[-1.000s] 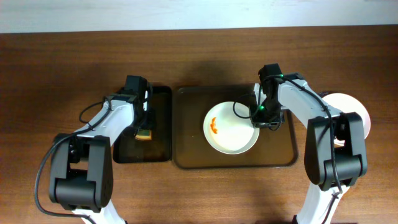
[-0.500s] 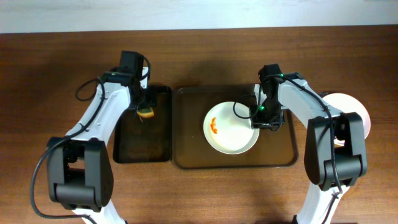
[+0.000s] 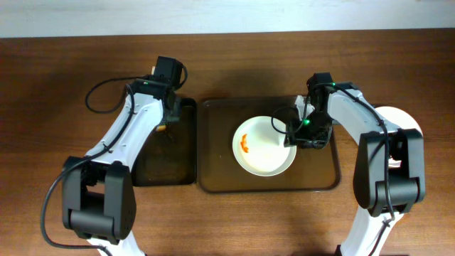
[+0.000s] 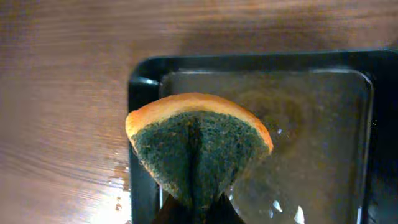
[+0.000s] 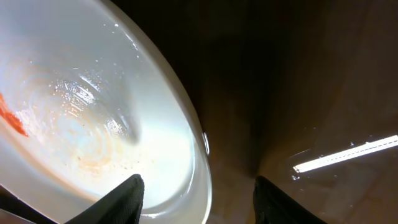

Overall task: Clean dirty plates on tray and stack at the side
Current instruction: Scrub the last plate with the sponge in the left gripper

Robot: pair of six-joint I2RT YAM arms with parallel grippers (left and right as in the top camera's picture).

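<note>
One plate (image 3: pixel 264 153) — R hand (image 5: pixel 198 186) straddles rim; L hand (image 4: pixel 196 214) grips sponge (image 4: pixel 199 149).

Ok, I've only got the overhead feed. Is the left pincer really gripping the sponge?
Observer: Yes. The left wrist view shows the left pincer pinching the orange sponge with a dark green scouring face, folded, above the black plastic tray edge.
Operator: And the right one, has it got the plate?
Observer: No. The right pincer is open, its fingers straddling the rim of the round white plate.
</note>
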